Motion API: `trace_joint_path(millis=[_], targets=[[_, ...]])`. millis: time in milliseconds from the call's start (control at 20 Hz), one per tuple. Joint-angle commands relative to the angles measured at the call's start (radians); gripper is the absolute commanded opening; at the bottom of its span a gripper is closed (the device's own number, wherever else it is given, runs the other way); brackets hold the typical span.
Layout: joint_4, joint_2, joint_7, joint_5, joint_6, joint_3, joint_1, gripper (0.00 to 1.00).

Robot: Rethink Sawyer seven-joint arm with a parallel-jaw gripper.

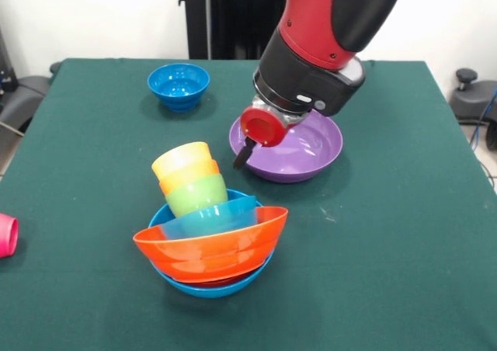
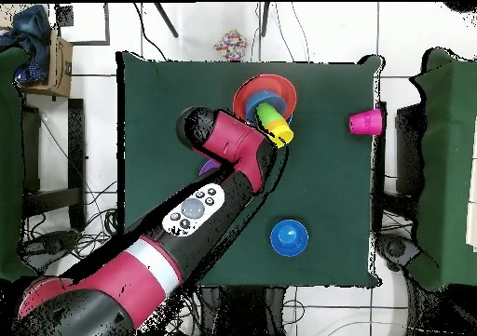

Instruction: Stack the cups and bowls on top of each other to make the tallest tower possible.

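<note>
- My gripper [image 1: 245, 153] hangs over the near rim of the purple bowl [image 1: 299, 151]; whether it's clenched or released, I cannot tell.
- The tower [image 1: 208, 231] leans beside it, near the surface's middle: yellow cup [image 1: 180, 158] on top, tilted.
- Pink cup [image 1: 6, 234] lies at the surface's edge, dark-blue bowl [image 1: 179, 85] well apart.
- Best approach, I judge: come straight down, gently, so nothing tips.

yellow cup [image 1: 181, 158] | purple bowl [image 1: 311, 151] | green table [image 1: 388, 234] | pink cup [image 1: 6, 234]
</note>
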Motion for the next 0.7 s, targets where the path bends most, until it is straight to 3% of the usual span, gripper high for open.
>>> trace_joint_path(millis=[50,450,700], targets=[[-0.007,-0.015,0.150,0.042,0.007,0.203,-0.009,1.00],[0.039,-0.014,0.118,0.071,-0.068,0.268,-0.007,1.00],[0.042,-0.001,0.110,0.053,-0.061,0.273,-0.008,1.00]])
